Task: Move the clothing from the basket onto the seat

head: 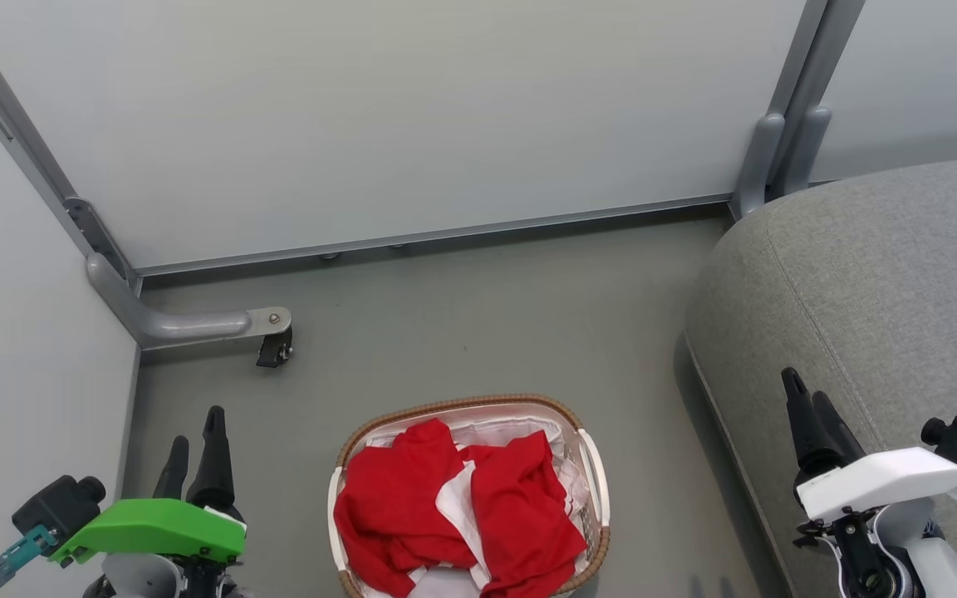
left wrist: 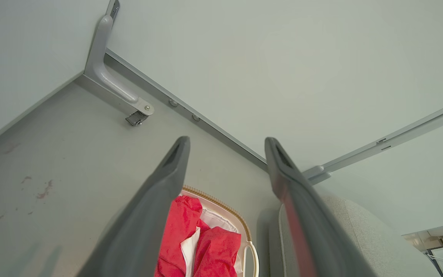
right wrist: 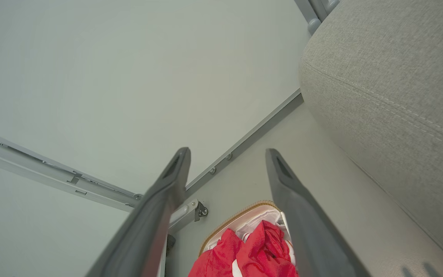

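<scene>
Red clothing [head: 453, 507] lies heaped in the basket [head: 462, 404]; left claw [head: 196, 428] and right claw [head: 805, 386] hang either side of it, both spread apart, empty.

The basket [head: 462, 405] stands on the floor [head: 487, 316], with the clothing [head: 412, 498] heaped inside it over a liner [head: 502, 432]. The seat [head: 885, 291] is to the basket's right, near but apart. A partition wall [head: 404, 124] runs behind the basket, and a caster [head: 273, 349] rests behind and to its left. The left gripper [head: 196, 425] hangs left of the basket. The right gripper [head: 804, 384] hangs to its right, seemingly over the seat's edge.
</scene>
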{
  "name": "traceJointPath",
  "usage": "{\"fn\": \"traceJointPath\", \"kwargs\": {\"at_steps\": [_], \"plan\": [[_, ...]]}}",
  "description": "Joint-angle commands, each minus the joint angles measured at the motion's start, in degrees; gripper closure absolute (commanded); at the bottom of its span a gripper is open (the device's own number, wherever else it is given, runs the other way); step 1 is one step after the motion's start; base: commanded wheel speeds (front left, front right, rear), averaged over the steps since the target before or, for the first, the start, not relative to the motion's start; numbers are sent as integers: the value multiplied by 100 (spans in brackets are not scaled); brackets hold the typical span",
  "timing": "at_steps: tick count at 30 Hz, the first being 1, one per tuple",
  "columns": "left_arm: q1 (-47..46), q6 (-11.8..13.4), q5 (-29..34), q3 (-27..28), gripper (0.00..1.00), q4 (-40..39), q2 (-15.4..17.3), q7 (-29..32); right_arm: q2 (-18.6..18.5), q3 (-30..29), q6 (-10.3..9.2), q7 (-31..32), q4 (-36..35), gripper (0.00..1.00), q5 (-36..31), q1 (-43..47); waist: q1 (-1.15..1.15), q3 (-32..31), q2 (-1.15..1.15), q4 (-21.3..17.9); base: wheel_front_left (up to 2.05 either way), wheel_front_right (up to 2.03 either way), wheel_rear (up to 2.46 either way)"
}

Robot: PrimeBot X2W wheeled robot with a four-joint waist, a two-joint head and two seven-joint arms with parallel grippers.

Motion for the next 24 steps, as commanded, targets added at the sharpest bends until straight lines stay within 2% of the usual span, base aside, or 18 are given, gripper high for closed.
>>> {"fn": "traceJointPath", "kwargs": {"at_steps": [1,24], "plan": [[-220,11,249,-30,0,-22,83,-66,-76,38,2,-67,-51,0,-222,-166,0,1,0,0,0,0,0],[-268,69,1950,-287,0,89,95,-470,-19,119,2,-470,48,0,-2065,-241,0,21,0,36,0,0,0]]}}
